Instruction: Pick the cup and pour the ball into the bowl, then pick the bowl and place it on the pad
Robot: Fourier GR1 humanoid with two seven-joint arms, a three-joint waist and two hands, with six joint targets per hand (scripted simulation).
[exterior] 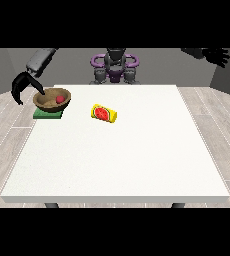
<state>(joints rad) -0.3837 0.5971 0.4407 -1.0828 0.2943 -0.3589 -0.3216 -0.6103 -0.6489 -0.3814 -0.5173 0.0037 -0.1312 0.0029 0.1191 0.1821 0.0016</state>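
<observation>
A brown bowl [51,101] rests on the green pad [48,115] near the table's far left corner, with a red ball [60,99] inside it. A yellow cup [104,113] with a red watermelon picture lies on its side near the table's middle, right of the bowl. The hand at the view's left [24,86] hangs just left of the bowl, its fingers spread and curved downward, one fingertip close to the bowl's rim, holding nothing. The hand at the view's right [217,55] is raised high beyond the table's far right corner, fingers spread.
The white table [117,160] stretches wide toward the camera. The robot's torso [115,67] stands behind the far edge. Wooden floor surrounds the table.
</observation>
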